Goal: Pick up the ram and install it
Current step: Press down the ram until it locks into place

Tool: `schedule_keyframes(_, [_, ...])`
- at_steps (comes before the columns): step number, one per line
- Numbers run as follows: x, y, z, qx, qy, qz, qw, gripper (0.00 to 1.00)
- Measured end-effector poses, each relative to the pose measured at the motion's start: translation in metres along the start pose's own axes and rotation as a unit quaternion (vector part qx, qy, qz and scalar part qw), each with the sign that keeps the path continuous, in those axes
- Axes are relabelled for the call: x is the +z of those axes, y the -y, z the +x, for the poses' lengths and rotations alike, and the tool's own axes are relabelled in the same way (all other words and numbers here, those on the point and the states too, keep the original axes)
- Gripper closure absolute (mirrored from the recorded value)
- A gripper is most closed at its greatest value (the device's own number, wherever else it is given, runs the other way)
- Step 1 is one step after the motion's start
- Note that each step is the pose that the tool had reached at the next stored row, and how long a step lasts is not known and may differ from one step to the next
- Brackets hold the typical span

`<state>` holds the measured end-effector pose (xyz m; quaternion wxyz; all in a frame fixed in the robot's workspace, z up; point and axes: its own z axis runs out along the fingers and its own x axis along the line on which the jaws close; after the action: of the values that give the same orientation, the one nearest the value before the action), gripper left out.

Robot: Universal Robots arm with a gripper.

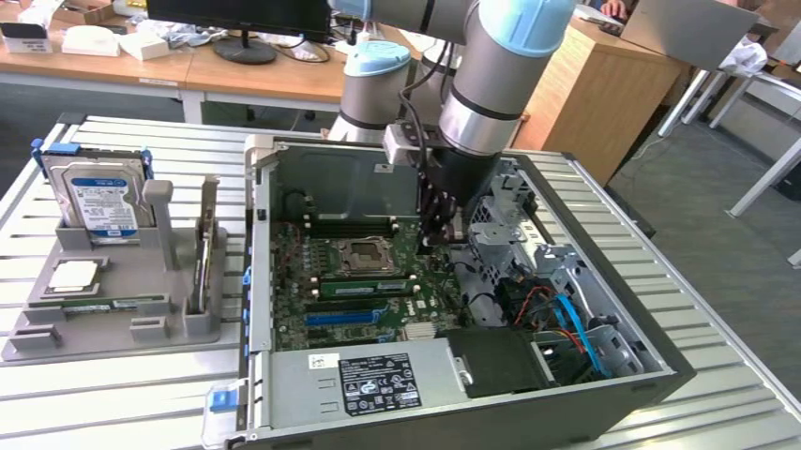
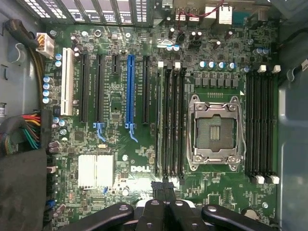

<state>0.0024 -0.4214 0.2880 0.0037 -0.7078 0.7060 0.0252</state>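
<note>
Down in the open PC case (image 1: 651,370), the gripper (image 1: 438,234) (image 2: 163,186) hangs over the motherboard (image 2: 115,110), its fingers pressed together with nothing clearly between them.
The ram (image 1: 363,286) stands on edge in a slot beside the CPU socket (image 2: 215,134), near the fingertips; contact cannot be told. The metal drive cage (image 1: 501,202) and cables (image 1: 564,314) crowd the gripper on the exterior view's right. The arm (image 1: 494,84) drops steeply from above, wrist vertical. Well apart, a gray fixture (image 1: 75,342) holds a hard drive (image 1: 103,202).

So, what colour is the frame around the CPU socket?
The frame is silver, clearest in the wrist view.
</note>
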Motion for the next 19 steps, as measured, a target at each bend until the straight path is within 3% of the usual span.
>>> schedule_keyframes(19, [0.0164,0.0005,0.001,0.0,0.0,0.0,1.0,0.9])
